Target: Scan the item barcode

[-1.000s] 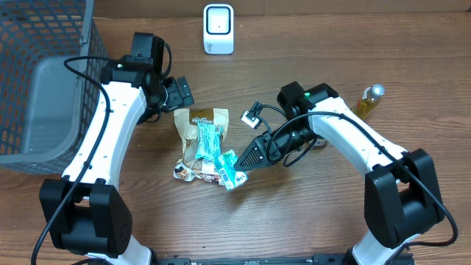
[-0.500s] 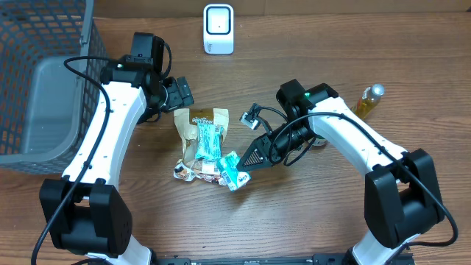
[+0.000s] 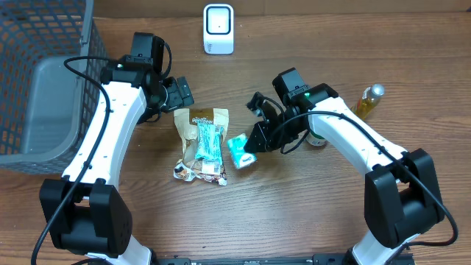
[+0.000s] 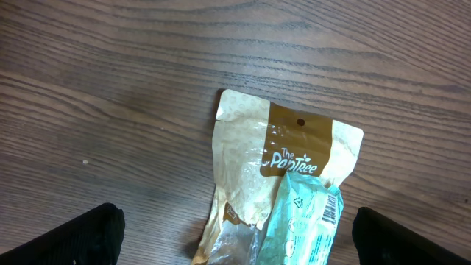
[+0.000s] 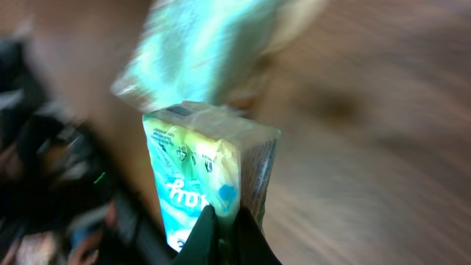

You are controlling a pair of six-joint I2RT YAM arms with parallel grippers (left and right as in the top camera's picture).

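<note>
Teal packet pinched by right fingers.

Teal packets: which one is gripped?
The small teal packet, pinched by the right gripper; the long teal packet lies loose atop the brown pouch.

Wooden table bears basket, scanner, pouch, bottle.

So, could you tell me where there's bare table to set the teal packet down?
Bare wood lies between the scanner and the bottle, and in front of the snack pile. Around the pile it is mostly bare.
</note>
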